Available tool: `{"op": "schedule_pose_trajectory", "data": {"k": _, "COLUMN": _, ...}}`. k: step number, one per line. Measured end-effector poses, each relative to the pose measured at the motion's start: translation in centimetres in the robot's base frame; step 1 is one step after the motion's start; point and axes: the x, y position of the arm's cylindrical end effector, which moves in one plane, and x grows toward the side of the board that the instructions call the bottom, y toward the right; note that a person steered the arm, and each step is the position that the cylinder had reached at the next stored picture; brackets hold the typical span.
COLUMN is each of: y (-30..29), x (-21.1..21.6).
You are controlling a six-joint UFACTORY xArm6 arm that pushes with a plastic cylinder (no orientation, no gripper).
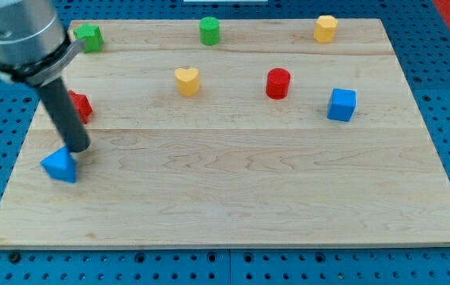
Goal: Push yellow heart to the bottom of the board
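My tip (78, 149) sits just above the blue triangular block (60, 165), touching or nearly touching its upper right corner; which of the two cannot be told. The rod covers the left part of the red block (81, 106) just up from my tip, so that block's shape stays unclear. The arm's grey housing (20, 36) is blurred and cut off by the view's top and left edges. It also hides the left side of the green block (90, 36) beside it.
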Motion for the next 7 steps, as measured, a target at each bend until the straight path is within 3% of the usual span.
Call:
{"op": "schedule_pose_trajectory", "data": {"k": 1, "y": -0.9, "x": 1.6}}
{"op": "schedule_pose_trajectory", "data": {"k": 2, "y": 11.6, "x": 0.9}}
{"op": "schedule_pose_trajectory", "data": {"k": 3, "y": 17.3, "x": -3.3}}
{"op": "schedule_pose_trajectory", "data": {"k": 4, "y": 14.7, "x": -10.0}}
{"op": "schedule_pose_trajectory", "data": {"k": 5, "y": 17.7, "x": -14.4}}
{"op": "schedule_pose_trajectory", "data": {"k": 7, "y": 17.3, "x": -21.4}}
